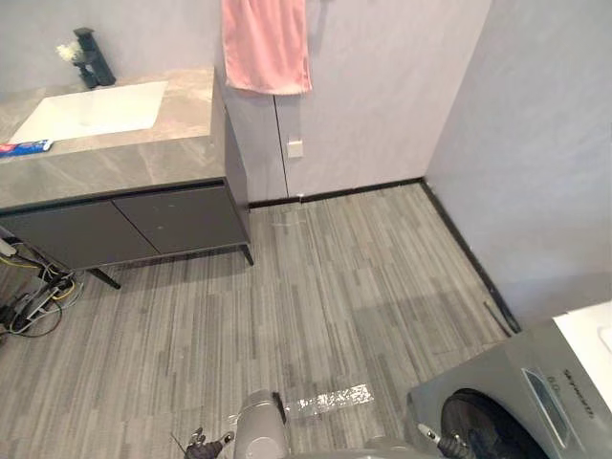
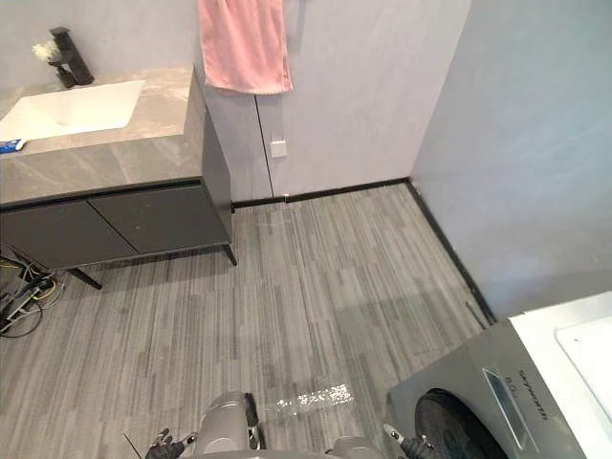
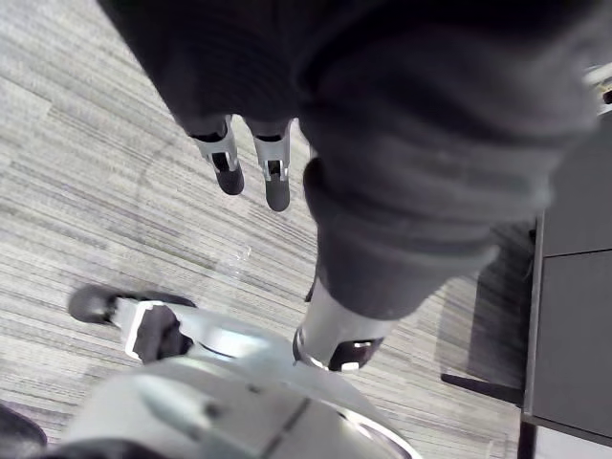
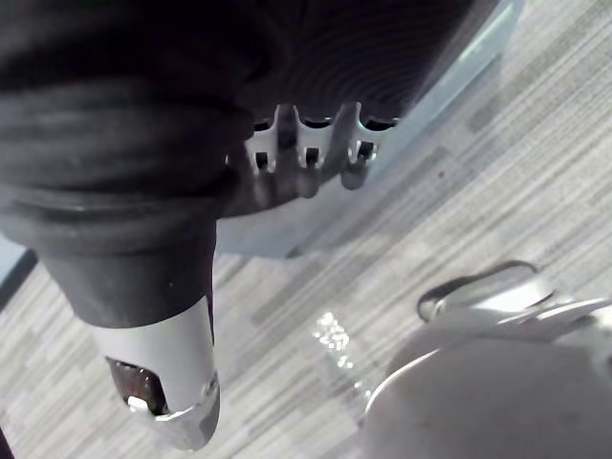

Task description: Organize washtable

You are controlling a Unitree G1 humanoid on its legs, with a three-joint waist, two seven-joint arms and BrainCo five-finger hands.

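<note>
Blue-red toothpaste tube (image 1: 24, 146), upper left on grey marble washtable (image 1: 186, 105): likely light, squashy; pinch mid-body. Left hand (image 3: 275, 182), right hand (image 4: 306, 158): fingers slack, empty.

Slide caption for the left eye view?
Washtable with sink, faucet and tube upper left; pink towel on wall; washing machine lower right.

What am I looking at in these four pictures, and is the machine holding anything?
A two-legged humanoid robot stands in a bathroom. Two pictures come from its head camera, looking down; two from its wrists. The washtable holds a white sink, a black faucet and a blue-and-red tube. A pink towel hangs on the wall; a washing machine stands at the robot's right. The left hand and right hand hang over the floor, fingers relaxed, holding nothing.
</note>
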